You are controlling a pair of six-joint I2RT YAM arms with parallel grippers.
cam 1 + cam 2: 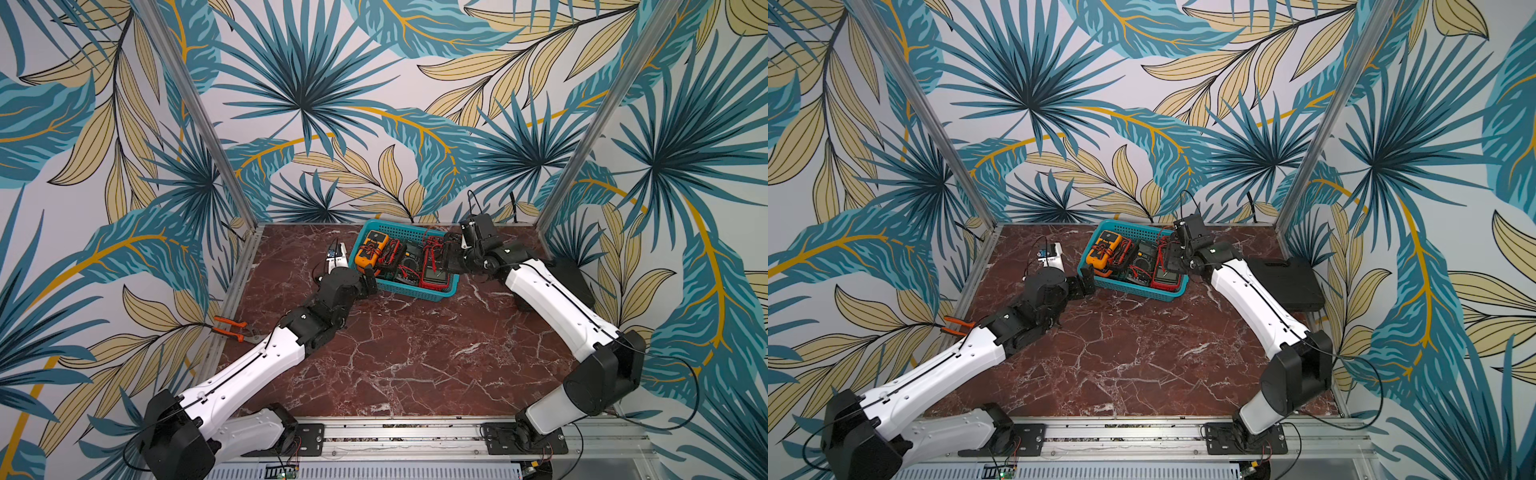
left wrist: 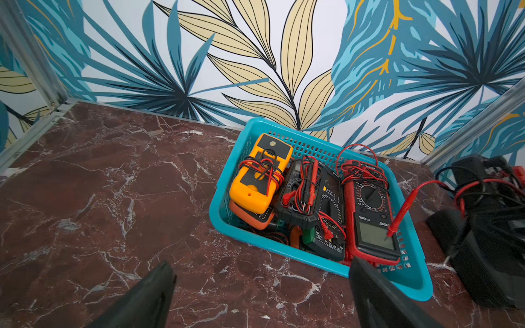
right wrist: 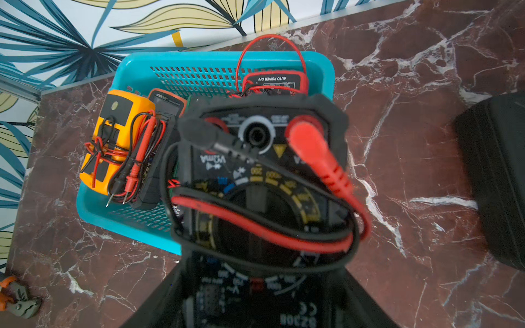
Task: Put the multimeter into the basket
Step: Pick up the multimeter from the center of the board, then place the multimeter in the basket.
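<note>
The teal basket [image 1: 415, 293] [image 1: 1138, 291] stands near the back wall and holds a yellow multimeter [image 2: 261, 176], a black one [image 2: 312, 198] and a red one [image 2: 369, 215]. My right gripper [image 1: 451, 255] [image 3: 261, 284] is shut on another black multimeter [image 3: 261, 170] [image 1: 1173, 259] wrapped in red and black leads. It hangs over the basket's right end. One red probe [image 2: 403, 210] dangles onto the red meter's display. My left gripper [image 2: 261, 262] [image 1: 370, 282] is open and empty, low beside the basket's front left corner, with the rim [image 2: 285, 252] just past its fingertips.
A black hard case [image 1: 1283, 282] [image 3: 494, 176] lies on the marble right of the basket, behind my right arm. Orange-handled pliers [image 1: 232, 328] [image 3: 17, 301] rest at the table's left edge. Metal frame posts and the walls close in the back corners.
</note>
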